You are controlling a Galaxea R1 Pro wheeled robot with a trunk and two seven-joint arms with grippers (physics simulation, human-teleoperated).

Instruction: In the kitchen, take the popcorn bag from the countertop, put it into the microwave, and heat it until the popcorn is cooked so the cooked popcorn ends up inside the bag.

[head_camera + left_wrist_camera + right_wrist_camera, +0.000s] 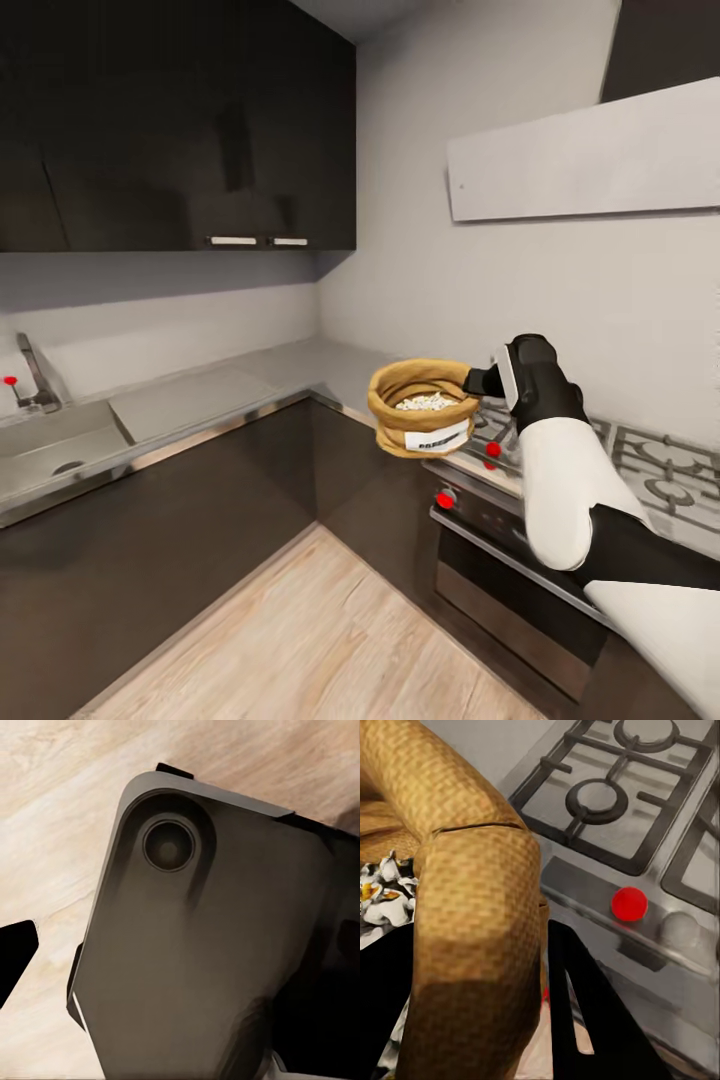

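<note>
The countertop [300, 365] runs along the back wall and turns at the corner toward the right. Sink [55, 450] is set into its left end, tap [35, 375] at the back edge behind it. Gas hob [640, 460] lies on the right run, with the oven [510, 590] below its front edge. The popcorn bag [422, 408] hangs in the air before the corner, just left of the hob, popcorn [427, 402] inside it. Right gripper [480, 382] grips the bag's right rim. Upper cabinets [180, 120] hang above the left run.
</note>
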